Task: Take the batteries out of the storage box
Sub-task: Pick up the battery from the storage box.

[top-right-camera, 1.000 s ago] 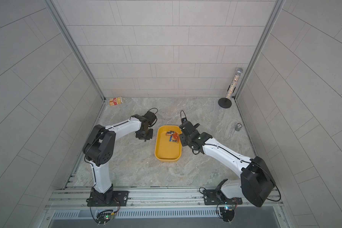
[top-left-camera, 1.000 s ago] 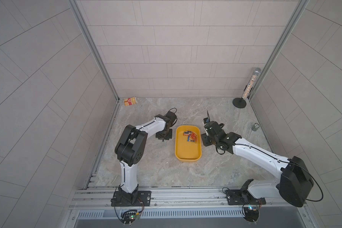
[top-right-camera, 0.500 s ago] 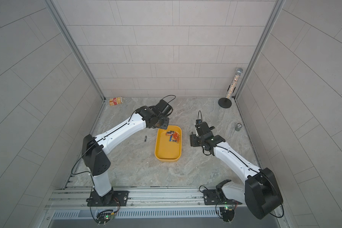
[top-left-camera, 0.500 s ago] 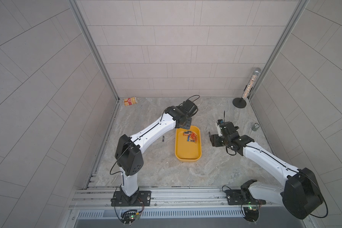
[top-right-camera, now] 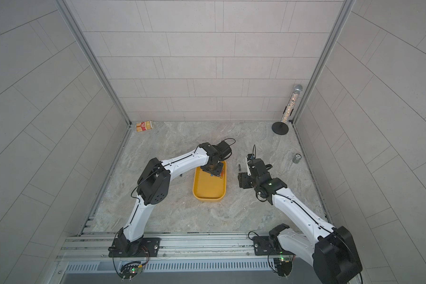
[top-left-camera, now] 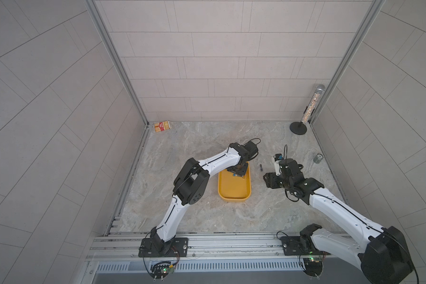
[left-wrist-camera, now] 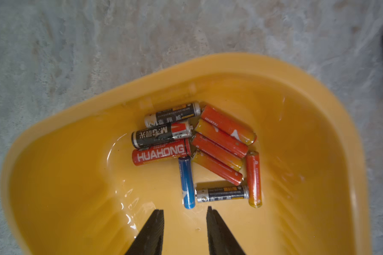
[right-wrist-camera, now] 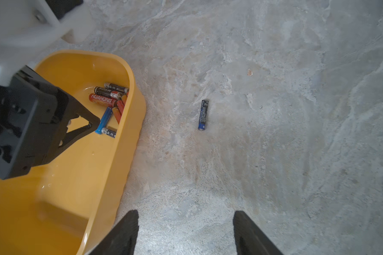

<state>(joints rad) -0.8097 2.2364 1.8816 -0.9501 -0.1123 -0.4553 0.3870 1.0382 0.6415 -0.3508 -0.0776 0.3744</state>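
Far left, in the back corner of the desk [top-left-camera: 194,137], we see a small red-and-cream carton [top-left-camera: 162,126]. Next comes the left hand [left-wrist-camera: 184,209], pointing down into the far end of the box [top-left-camera: 234,194]. The box is a shallow, bright yellow tub with rounded corners and a plain, glossy inside. The hand's jaws stand partly open with nothing between them. Their tips are just short of the batteries [left-wrist-camera: 199,152], and we cannot tell whether they touch one.

We count ten batteries lying flat in one tight cluster at that end of the box. Two black ones and a red one marked HUAHONG lie side by side. Beside them are four orange-red ones, packed slantwise. There is also a slim blue one, a fifth orange-red one and a black-and-silver one.

Right of the box, well clear of it, a single dark battery [right-wrist-camera: 203,114] with a blue end lies alone on the bare desk. The right hand [right-wrist-camera: 185,212] hangs over the desk near it, jaws spread wide and empty.

Further right a stubby grey can [top-left-camera: 318,158] stands by the wall. In the back right corner there is a tall glittery tube [top-left-camera: 310,108] on a round black foot.
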